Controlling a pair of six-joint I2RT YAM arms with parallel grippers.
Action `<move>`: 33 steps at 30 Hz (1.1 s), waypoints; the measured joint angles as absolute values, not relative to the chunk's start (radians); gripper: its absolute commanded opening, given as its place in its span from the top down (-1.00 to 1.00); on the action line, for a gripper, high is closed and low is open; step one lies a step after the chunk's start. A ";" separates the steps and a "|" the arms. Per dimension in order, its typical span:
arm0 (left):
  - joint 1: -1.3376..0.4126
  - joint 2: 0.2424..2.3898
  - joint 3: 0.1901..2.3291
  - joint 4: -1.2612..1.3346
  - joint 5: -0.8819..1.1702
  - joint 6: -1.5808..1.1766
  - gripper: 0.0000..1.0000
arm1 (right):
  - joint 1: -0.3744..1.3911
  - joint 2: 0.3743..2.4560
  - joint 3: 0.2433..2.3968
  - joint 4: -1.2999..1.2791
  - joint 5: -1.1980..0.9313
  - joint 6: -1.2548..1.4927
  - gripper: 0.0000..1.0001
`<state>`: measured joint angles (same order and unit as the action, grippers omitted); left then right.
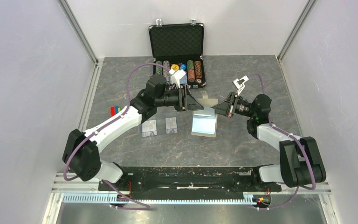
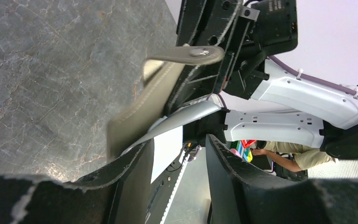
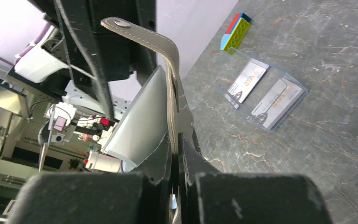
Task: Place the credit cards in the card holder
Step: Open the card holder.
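Squarish wallet point(image 1: 204, 122) of taupe stitched leather, folded open just right of mid-table. Pale blue, faintly glossy lining facing up on the near leaf; far leaf lifted between the two arms. Narrow rounded tab point(image 3: 142, 35) with a metal snap at its end, curling upward. Right claw point(image 3: 175, 142) clenched tight on the raised leather edge, black pads pressed on the stitched strip. Left claw point(image 2: 179, 142) half parted on the opposite side, one pad against the silvery lining edge, a clear gap to the other; nothing visibly pinched.

Two thin whitish cards point(image 3: 247, 83) with small orange marks, flat and side by side just left of the wallet, inside clear plastic sleeves point(image 3: 294, 85), apart from both claws.

Table point(image 1: 116, 79) topped in matte grey stone-look sheet, veined with pale and rusty lines. At the far edge, a black case point(image 1: 177, 39) standing open: egg-crate foam in the lid, rows of striped round chips point(image 1: 193, 70) in the base. Small stack of bright plastic bricks point(image 1: 115, 110) beside the left arm. Plain white walls point(image 1: 23, 70) on three sides, slim aluminium posts point(image 1: 79, 32) in the far corners.
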<state>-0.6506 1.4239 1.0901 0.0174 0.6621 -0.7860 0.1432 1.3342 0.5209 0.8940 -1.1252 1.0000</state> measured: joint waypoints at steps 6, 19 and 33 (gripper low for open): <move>-0.656 1.449 1.090 0.004 0.665 -0.786 -0.06 | 0.144 1.422 0.455 1.264 -1.122 1.296 1.00; -0.663 1.447 1.124 -0.176 0.569 -0.680 -0.22 | 0.142 1.553 0.444 1.451 -1.116 1.692 1.00; -0.663 1.454 1.064 -0.039 0.610 -0.646 -0.28 | 0.143 1.553 0.427 1.474 -1.137 1.761 1.00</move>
<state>-0.6628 1.4540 1.0637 -0.0395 0.6102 -0.6460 0.1432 1.5532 0.4274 1.4742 -1.1374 1.7611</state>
